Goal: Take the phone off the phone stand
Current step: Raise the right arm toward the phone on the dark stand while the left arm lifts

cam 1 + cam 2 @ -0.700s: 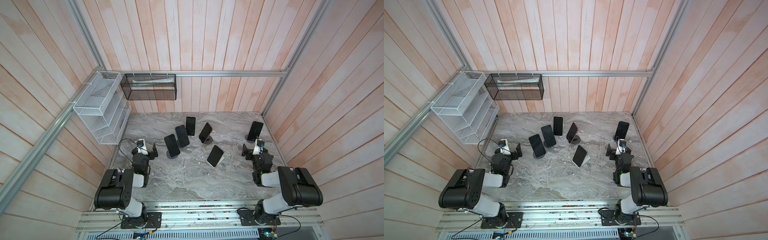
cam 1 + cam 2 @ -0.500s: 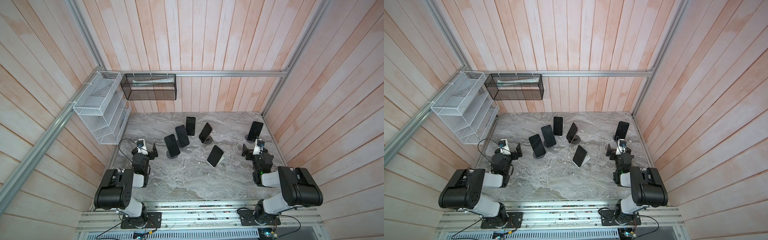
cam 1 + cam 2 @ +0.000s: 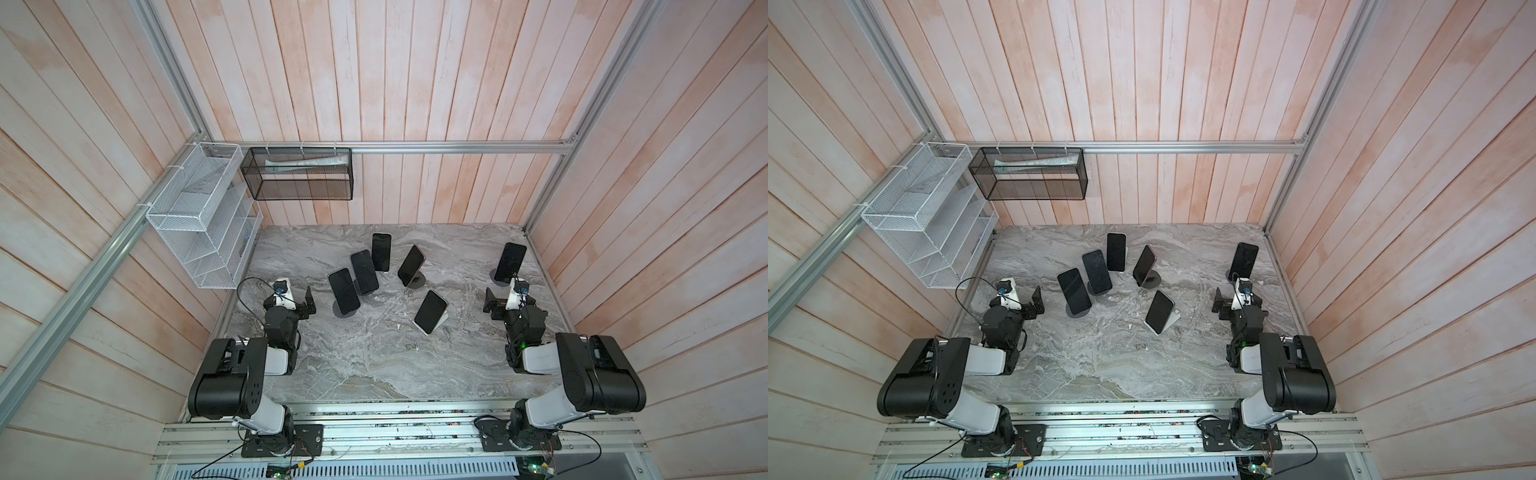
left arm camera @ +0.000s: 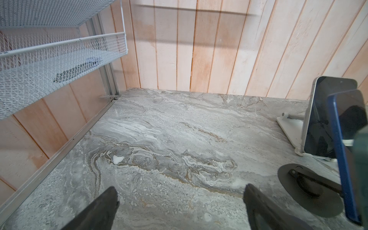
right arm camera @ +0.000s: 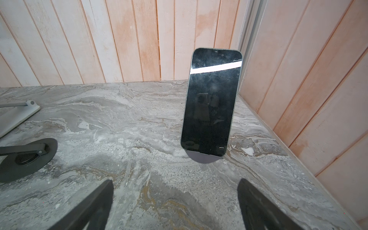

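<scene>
a: any progress yet?
b: nah. phone (image 5: 211, 103) sits propped on its phone stand (image 5: 203, 158) at the right edge of the bench (image 5: 139, 119), right end effector (image 5: 173, 185) facing it. left end effector (image 4: 179, 191) isn't: both spread wide, empty. whole grab-and-lift left.

no visible change, nothing moved

The grey veined stone-look surface (image 5: 123, 123) is finished matt. The black glass-fronted phone (image 5: 209, 103) is shown glossy and smudged. The white mesh rack (image 4: 49, 59) is made of painted metal, the plank walls (image 4: 199, 49) of whitewashed wood.
</scene>
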`<state>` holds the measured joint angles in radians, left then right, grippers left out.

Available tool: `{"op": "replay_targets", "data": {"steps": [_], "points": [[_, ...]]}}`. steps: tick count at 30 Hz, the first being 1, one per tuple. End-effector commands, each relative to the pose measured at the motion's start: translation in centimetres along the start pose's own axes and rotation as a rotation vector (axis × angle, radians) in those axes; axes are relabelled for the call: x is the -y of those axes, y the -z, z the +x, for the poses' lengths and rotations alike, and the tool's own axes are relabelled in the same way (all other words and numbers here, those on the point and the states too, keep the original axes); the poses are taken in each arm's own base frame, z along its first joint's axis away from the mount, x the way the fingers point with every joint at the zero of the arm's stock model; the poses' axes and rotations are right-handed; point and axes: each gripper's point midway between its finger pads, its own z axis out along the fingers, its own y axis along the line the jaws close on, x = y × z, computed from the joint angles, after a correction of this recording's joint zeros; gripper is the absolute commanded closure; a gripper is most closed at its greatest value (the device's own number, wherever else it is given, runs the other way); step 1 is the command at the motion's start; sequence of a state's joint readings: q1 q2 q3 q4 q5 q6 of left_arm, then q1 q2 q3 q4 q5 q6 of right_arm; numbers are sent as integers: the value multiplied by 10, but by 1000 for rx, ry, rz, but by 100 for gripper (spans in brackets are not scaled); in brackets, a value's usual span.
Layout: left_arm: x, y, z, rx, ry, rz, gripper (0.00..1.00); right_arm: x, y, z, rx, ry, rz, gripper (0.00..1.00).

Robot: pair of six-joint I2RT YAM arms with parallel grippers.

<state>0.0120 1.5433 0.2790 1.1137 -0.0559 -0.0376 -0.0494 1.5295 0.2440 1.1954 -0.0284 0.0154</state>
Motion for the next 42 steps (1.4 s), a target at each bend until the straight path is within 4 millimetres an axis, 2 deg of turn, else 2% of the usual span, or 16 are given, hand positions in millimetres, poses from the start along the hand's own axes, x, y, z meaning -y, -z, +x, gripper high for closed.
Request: {"op": "replay_targets", "data": {"steps": [1,13,18,20,23,27,29,30,32,33,35,37,39,42], "points": [[1,-2,-3,6,-6,5,0,-1,0,-5,8,-2,-10,2],[1,-1,-3,5,-7,5,0,-1,0,-5,8,-2,-11,2],[12,7,-35,25,-51,12,0,0,0,-5,8,-5,-9,2],[11,13,-52,21,-36,-4,0,-1,-1,-18,53,-7,-12,2],[8,32,-83,69,18,-11,0,-9,-13,-32,-28,18,-49,2],[-5,61,-115,105,261,-66,0,-8,-10,-63,-17,-28,-28,2],[-14,77,-126,97,497,-102,0,-1,-10,-85,-27,-133,22,2],[-15,84,-125,68,625,-103,0,6,-10,-98,-55,-252,73,2],[0,104,-143,34,770,39,0,25,-3,-105,-195,-593,227,2],[6,114,-153,33,783,92,0,25,1,-103,-262,-690,238,2],[11,130,-159,33,839,133,0,8,2,-114,-333,-754,56,2],[30,138,-167,52,826,272,0,9,9,-118,-353,-873,-27,2],[48,142,-170,23,816,379,0,7,16,-135,-300,-847,-118,2],[68,139,-167,-94,804,466,0,15,28,-145,-290,-745,-39,2]]}}
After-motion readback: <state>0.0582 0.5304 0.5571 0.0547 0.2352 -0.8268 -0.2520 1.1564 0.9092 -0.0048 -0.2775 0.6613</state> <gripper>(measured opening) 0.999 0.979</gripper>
